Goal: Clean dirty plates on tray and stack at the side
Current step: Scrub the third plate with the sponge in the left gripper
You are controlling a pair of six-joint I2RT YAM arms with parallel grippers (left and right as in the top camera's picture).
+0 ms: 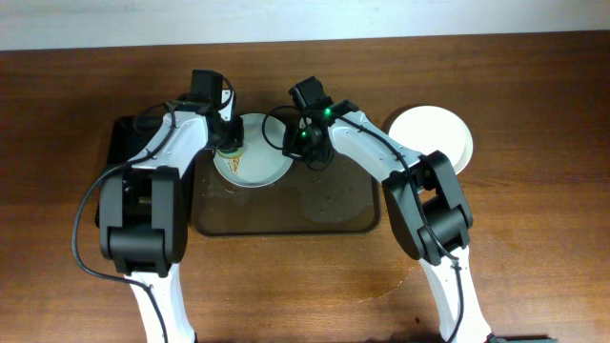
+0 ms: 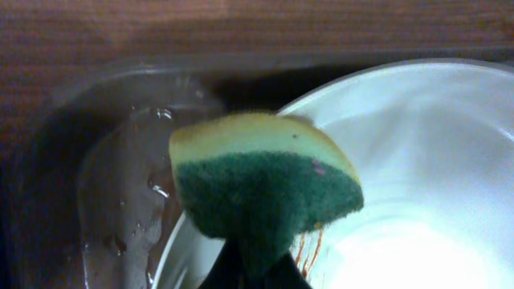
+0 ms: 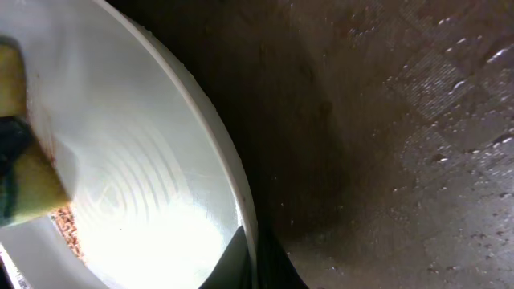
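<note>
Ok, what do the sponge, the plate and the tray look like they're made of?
The sponge: soft yellow foam backed with a coarse green fibre scouring pad, matte and fuzzy at the edges. The plate: white, smooth and glossy with bright glare and concentric ridges; ceramic or hard plastic, cannot tell which. The tray: dark, smooth, likely plastic; water beads on its surface.

Left tool (image 2: 255, 271) likely mostly hidden behind sponge (image 2: 265, 193); plate (image 2: 434, 144) cut off right, bottom.
</note>
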